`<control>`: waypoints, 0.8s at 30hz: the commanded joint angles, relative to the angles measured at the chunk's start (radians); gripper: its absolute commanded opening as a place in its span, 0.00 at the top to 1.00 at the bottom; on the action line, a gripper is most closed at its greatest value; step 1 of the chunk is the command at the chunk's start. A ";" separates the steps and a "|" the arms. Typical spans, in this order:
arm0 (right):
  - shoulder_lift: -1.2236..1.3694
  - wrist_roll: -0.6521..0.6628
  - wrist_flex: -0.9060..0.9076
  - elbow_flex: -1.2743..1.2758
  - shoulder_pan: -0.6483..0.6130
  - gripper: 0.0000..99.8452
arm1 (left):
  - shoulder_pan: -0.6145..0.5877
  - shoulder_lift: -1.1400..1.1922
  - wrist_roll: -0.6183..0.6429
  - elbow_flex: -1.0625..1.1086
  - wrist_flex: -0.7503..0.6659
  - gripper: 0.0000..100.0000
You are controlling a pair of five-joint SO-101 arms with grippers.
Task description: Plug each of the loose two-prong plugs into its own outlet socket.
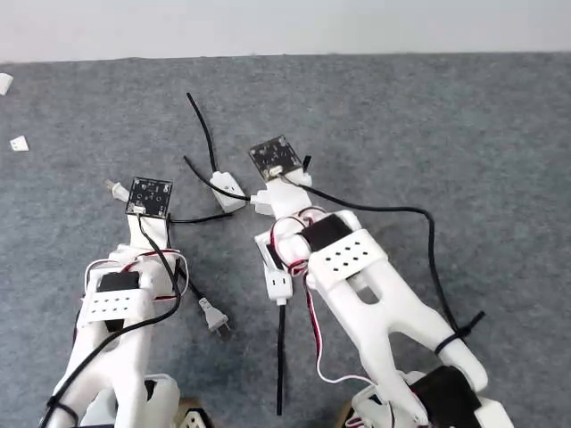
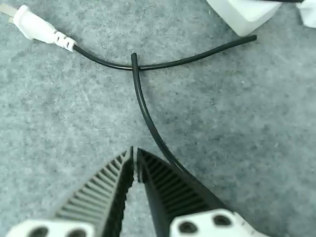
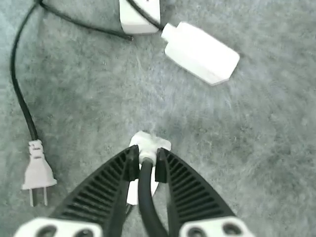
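The right gripper [image 3: 146, 155] held a white plug [image 3: 148, 140]; the left gripper [image 2: 134, 153] held nothing.
The plug's black cord [image 3: 145, 197] ran back between the right fingers, over the grey mat [image 3: 271, 148]. The left fingers were pressed together, with a black cable [image 2: 148, 118] lying just beside them. Beyond lay a white socket block [image 3: 200, 47], apart from the held plug, and another loose plug [image 2: 34, 27].

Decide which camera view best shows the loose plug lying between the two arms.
The right wrist view: the plug lies close, both prongs clearly separate. The high view shows the plug whole but farther off. The left wrist view has a different plug.
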 commanded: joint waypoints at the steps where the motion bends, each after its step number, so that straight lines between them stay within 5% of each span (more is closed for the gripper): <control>1: -0.005 0.037 -0.050 0.031 0.012 0.99 | -0.005 -0.025 0.005 -0.010 -0.029 0.99; 20: -0.015 0.153 -0.061 0.278 -0.067 0.99 | -0.008 -0.025 0.005 -0.010 -0.029 0.98; 24: -0.007 0.109 -0.054 0.259 -0.104 0.88 | -0.008 -0.025 0.005 -0.012 -0.029 0.98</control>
